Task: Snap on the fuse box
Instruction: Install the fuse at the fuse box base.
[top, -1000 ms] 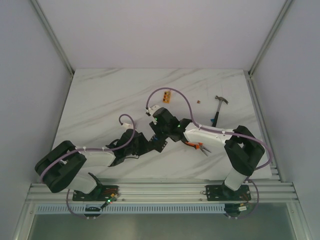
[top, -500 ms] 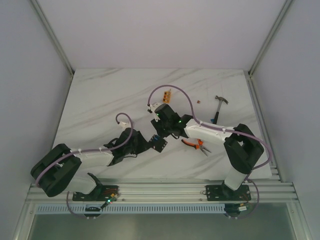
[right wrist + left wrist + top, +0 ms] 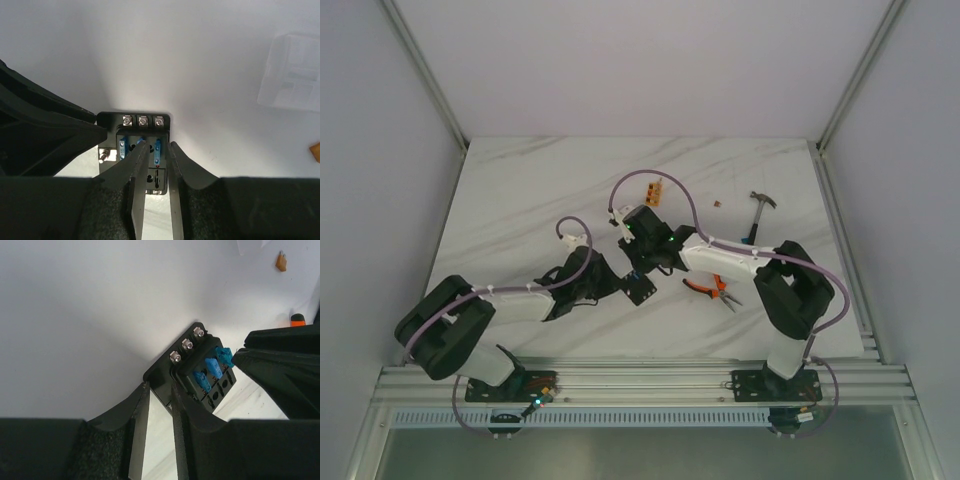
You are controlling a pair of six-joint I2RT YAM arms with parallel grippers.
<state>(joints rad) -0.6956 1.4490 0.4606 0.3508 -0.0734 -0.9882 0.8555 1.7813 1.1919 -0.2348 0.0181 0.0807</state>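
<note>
The fuse box (image 3: 641,291) is a small black block with three screws and blue fuses, lying flat on the marble table. In the left wrist view the fuse box (image 3: 197,367) lies just ahead of my left gripper (image 3: 159,389). That gripper is narrowly open and its tips straddle the corner of the box's base flange. My left gripper (image 3: 613,283) comes in from the box's left. My right gripper (image 3: 156,146) hangs over the fuse box (image 3: 142,121), jaws a narrow gap apart around one blue fuse (image 3: 157,150). From above, my right gripper (image 3: 642,272) meets the box from its right.
Orange-handled pliers (image 3: 712,288) lie right of the box, under the right forearm. A hammer (image 3: 758,215), a small brown piece (image 3: 717,203) and an orange block (image 3: 653,190) lie further back. A clear plastic cover (image 3: 292,70) rests on the table beyond the box.
The right wrist has drawn back and to the left over the box, and its jaws have narrowed. The left gripper has edged right, closer to the box. The box has stayed in place.
</note>
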